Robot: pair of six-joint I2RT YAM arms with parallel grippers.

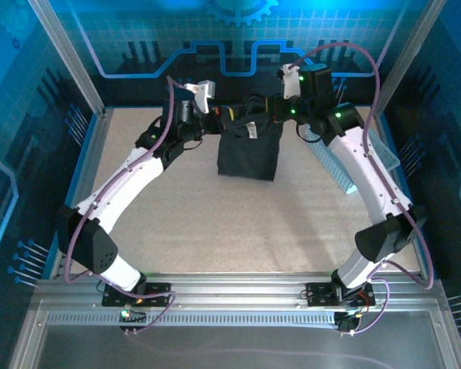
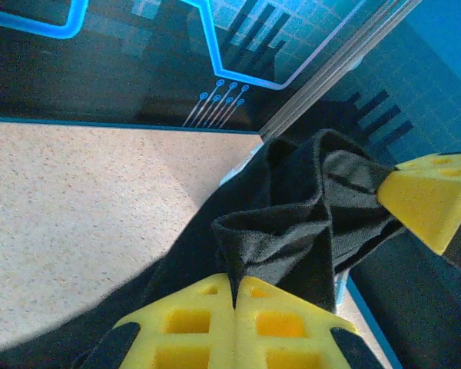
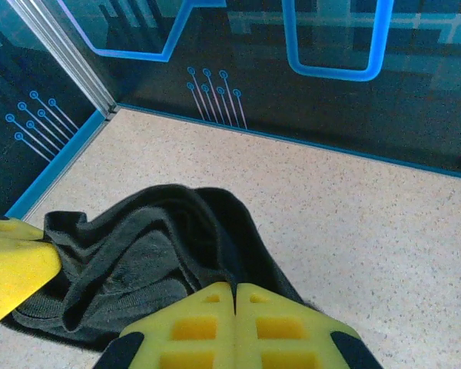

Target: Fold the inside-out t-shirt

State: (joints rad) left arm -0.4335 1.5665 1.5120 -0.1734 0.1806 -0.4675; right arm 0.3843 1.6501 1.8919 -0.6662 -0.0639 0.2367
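Note:
The inside-out t-shirt is black and hangs bunched between my two grippers over the far middle of the table, its lower edge resting on the tabletop. A small white label shows near its top. My left gripper is shut on the shirt's upper left edge, and the left wrist view shows its yellow fingers pinching a fold of the black fabric. My right gripper is shut on the upper right edge, its jaws closed on the cloth. The two grippers are close together.
A light grey perforated tray lies at the right side of the table, partly under my right arm. Walls with blue patterns enclose the table at the back and sides. The speckled tabletop lies in front of the shirt.

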